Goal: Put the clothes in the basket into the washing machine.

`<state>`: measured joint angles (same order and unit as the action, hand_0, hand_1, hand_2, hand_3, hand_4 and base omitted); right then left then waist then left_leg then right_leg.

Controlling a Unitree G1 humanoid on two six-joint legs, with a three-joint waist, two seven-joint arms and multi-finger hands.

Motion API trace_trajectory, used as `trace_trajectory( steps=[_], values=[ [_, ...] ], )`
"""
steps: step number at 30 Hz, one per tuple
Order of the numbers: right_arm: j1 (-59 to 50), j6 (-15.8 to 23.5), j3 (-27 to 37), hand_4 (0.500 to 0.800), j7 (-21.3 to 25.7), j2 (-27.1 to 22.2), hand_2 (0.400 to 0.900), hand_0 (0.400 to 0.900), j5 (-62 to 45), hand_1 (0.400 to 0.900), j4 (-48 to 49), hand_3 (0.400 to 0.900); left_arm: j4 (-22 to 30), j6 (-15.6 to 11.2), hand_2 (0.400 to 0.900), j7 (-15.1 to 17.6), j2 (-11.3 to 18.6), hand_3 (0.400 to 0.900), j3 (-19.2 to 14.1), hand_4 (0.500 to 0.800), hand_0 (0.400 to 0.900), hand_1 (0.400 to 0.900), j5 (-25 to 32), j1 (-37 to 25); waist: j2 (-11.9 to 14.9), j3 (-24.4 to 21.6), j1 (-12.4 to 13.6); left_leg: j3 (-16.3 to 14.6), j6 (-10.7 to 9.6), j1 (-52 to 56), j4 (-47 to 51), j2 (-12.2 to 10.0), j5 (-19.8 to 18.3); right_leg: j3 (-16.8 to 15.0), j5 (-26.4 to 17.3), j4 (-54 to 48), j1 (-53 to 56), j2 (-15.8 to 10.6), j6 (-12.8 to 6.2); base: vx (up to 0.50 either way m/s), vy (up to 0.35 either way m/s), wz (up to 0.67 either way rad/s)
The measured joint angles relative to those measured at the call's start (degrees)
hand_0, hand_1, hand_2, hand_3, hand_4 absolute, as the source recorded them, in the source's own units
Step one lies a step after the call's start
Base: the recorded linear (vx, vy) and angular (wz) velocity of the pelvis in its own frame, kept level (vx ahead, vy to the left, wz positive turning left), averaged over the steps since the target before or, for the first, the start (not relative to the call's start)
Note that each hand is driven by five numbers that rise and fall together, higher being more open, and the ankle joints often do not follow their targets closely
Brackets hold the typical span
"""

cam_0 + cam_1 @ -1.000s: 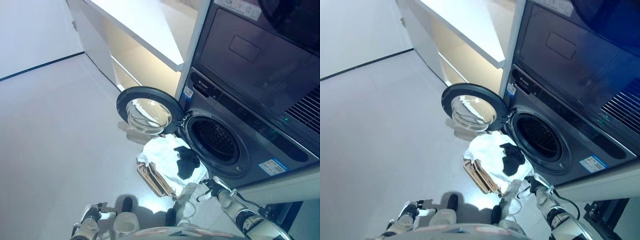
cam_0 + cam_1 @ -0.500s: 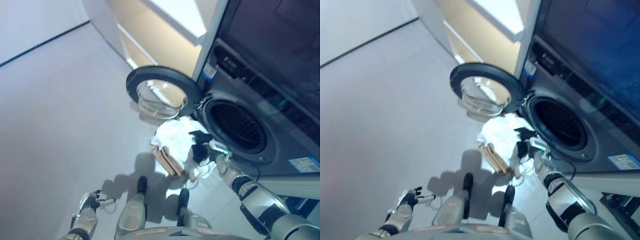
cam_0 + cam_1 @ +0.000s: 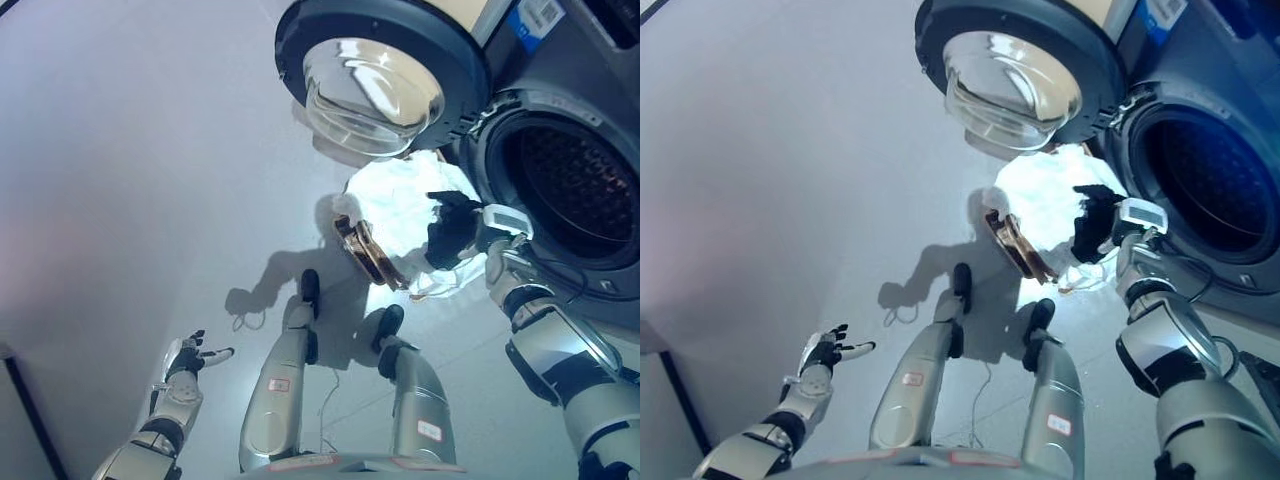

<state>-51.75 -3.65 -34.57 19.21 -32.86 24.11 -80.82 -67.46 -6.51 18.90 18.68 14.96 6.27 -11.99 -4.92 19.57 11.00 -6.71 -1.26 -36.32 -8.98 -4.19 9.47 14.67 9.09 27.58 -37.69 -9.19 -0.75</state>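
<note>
A brown-rimmed basket (image 3: pixel 362 250) sits on the floor in front of the washing machine, heaped with white clothes (image 3: pixel 398 198). A black garment (image 3: pixel 448 232) lies on the right side of the heap. My right hand (image 3: pixel 1102 222) is still moving, open, over this black garment, and its dark shape blends into the cloth. The machine's drum opening (image 3: pixel 572 180) gapes just right of the basket. My left hand (image 3: pixel 188 356) hangs low at the left over bare floor, fingers spread and holding nothing.
The round glass door (image 3: pixel 378 72) stands swung open to the left of the drum, just beyond the basket. Pale floor (image 3: pixel 130 180) stretches across the left side. The machine's dark front (image 3: pixel 1240 290) fills the right edge.
The camera has dipped and moved closer to the machine. My right hand has moved from beside the basket to over the black garment. The left hand stays low at the left.
</note>
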Motion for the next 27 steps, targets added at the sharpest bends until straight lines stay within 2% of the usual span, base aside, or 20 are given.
trace_trajectory(
  steps=[3, 7, 10, 12, 17, 24, 27],
  values=[
    [-5.4, -0.4, -0.2, 0.800, 0.7, -2.2, 0.900, 0.900, 0.8, 0.900, -1.5, 0.900, 0.5, -0.3, 0.900, 0.8, -0.5, 0.900, 0.6, 0.800, 0.900, 0.900, 1.0, -1.9, -2.3, 1.8, -0.1, 0.6, -0.1, -3.2, -1.8, 0.1, -0.2, 0.0, 0.4, 2.8, -3.3, -0.5, 0.44, -0.01, 0.014, 0.01],
    [-8.3, -0.3, -2.0, 0.800, 1.2, -2.8, 0.900, 0.900, 1.9, 0.900, -1.4, 0.900, 2.2, -1.2, 0.900, 1.6, -0.7, 0.900, 1.2, 0.800, 0.900, 0.900, 2.8, -2.2, -2.5, 1.9, 0.0, 0.4, -0.1, -6.1, -4.9, 0.4, -1.3, -1.4, 1.7, 6.3, -6.7, -1.3, 0.63, 0.00, 0.034, 0.03],
    [-10.7, -0.3, -3.3, 0.800, 1.4, -4.8, 0.900, 0.900, 2.0, 0.900, -1.3, 0.900, 6.5, -1.5, 0.900, 1.7, -0.7, 0.900, 2.2, 0.800, 0.900, 0.900, 4.1, -2.1, -2.6, 1.9, 0.3, 0.3, 0.1, -9.1, -7.8, 1.2, -1.8, -2.5, 3.3, 9.9, -10.2, -2.6, 0.54, -0.02, 0.031, 0.10],
    [-12.4, -0.3, -4.6, 0.800, 1.5, -6.5, 0.900, 0.900, 2.0, 0.900, -1.1, 0.900, 8.4, -2.6, 0.900, 1.9, -0.7, 0.900, 2.2, 0.800, 0.900, 0.900, 5.1, -2.1, -2.6, 1.9, 0.3, 0.3, 0.2, -11.9, -10.1, 1.4, -2.1, -2.9, 3.7, 12.4, -13.0, -3.2, 0.67, 0.01, 0.045, -0.04],
    [-14.0, -0.6, -6.9, 0.800, 1.5, -7.5, 0.900, 0.900, 2.0, 0.900, -1.5, 0.900, 11.5, -2.6, 0.900, 2.0, -1.0, 0.900, 3.0, 0.800, 0.900, 0.900, 6.5, -1.2, -3.1, 2.0, 0.3, 0.1, 0.2, -16.3, -14.3, 1.5, -3.4, -3.8, 4.3, 15.6, -17.3, -3.9, 0.67, -0.01, 0.020, 0.03],
    [-17.1, -0.5, -8.7, 0.800, 1.5, -10.4, 0.900, 0.900, 1.8, 0.900, -3.4, 0.900, 19.6, -3.8, 0.900, 2.0, -0.9, 0.900, 3.2, 0.800, 0.900, 0.900, 8.5, 2.3, -4.7, 1.5, 2.0, -1.4, 1.2, -22.1, -17.6, 2.3, -4.1, -6.2, 4.4, 19.1, -24.2, -5.0, 0.64, -0.01, 0.051, -0.07],
    [-17.4, -0.4, -8.9, 0.800, 1.4, -10.8, 0.900, 0.900, 1.5, 0.900, -3.5, 0.900, 19.8, -3.8, 0.900, 2.1, -0.9, 0.900, 3.2, 0.800, 0.900, 0.900, 9.6, 2.5, -4.8, 1.5, 2.6, -1.6, 1.7, -23.9, -20.1, 2.3, -5.1, -6.9, 4.6, 20.5, -25.7, -5.2, 0.28, -0.01, -0.001, 0.03]
  ],
)
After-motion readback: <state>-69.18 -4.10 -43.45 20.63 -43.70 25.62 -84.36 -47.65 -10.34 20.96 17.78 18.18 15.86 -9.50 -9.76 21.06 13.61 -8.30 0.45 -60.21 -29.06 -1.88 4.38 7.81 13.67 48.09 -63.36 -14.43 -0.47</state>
